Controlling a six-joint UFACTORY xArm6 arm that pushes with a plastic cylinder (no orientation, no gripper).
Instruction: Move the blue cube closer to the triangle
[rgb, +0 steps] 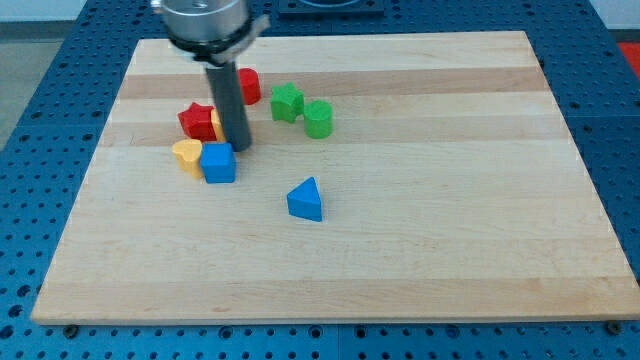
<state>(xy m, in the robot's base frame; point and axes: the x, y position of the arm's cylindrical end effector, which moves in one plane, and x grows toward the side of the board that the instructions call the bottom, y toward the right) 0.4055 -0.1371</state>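
Note:
The blue cube (218, 163) lies left of the board's middle. The blue triangle (306, 200) lies lower and to the right of it, about a cube and a half away. My tip (240, 148) rests on the board just above the cube's upper right corner, close to it or touching it. The rod rises from there toward the view's top.
A yellow heart-shaped block (186, 156) touches the cube's left side. A red star-like block (197, 121) sits above it, and a red block (248, 85) shows behind the rod. Two green blocks (287, 102) (318, 118) lie to the upper right. The wooden board (450, 220) sits on a blue perforated table.

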